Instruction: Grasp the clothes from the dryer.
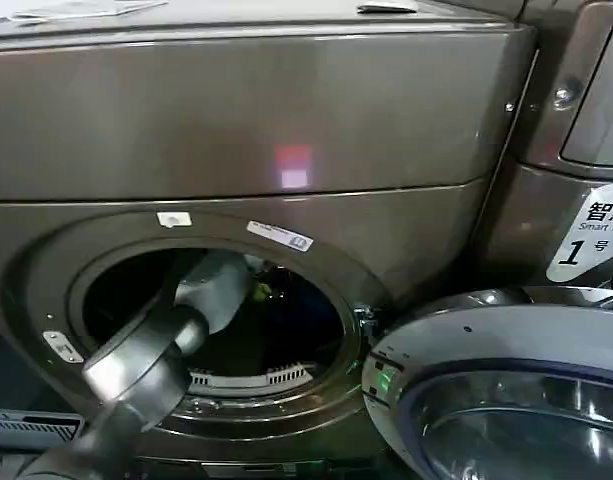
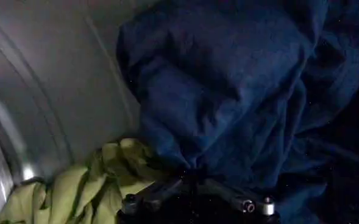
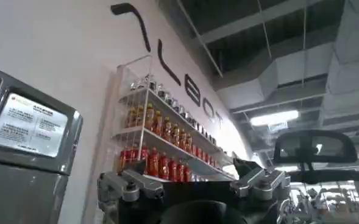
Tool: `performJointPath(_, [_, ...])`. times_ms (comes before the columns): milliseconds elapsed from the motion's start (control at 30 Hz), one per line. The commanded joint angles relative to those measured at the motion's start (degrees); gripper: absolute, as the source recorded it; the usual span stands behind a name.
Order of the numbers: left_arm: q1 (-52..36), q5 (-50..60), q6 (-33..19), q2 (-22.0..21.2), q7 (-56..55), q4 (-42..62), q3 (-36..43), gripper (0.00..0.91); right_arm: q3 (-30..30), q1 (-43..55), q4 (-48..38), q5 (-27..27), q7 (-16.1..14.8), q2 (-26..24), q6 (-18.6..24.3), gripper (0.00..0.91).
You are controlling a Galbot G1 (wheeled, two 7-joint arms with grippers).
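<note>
The dryer (image 1: pixel 286 120) is a bronze-grey front-loader, and its round port (image 1: pixel 216 320) stands open. My left arm (image 1: pixel 201 300) reaches through the port into the drum. In the left wrist view the left gripper (image 2: pixel 192 176) is shut, its fingers pinching a fold of dark blue clothes (image 2: pixel 228 79). A yellow-green garment (image 2: pixel 88 182) lies beside it against the grey drum wall (image 2: pixel 51 79). A bit of that yellow-green garment (image 1: pixel 258 292) shows past the arm in the head view. My right gripper (image 3: pixel 191 182) is open, holds nothing, and points up at the room away from the dryer.
The dryer's round door (image 1: pixel 506 390) hangs open at the lower right, close to the port. A white label (image 1: pixel 591 235) with "1" sits on the panel to the right. The right wrist view shows a wall shelf of red bottles (image 3: pixel 161 146) and a grey machine (image 3: pixel 27 140).
</note>
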Motion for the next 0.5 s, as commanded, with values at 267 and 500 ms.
performJointPath(267, [6.98, -6.54, -1.44, 3.07, -12.06, -10.84, -25.94, 0.0, 0.09, 0.01, 0.32, -0.06, 0.11, -0.01, -0.02, 0.907])
performJointPath(500, [17.63, -17.74, -3.72, 6.18, -27.92, -25.89, -33.15, 0.0, 0.18, 0.04, 0.28, -0.05, 0.1, -0.13, 0.02, 0.907])
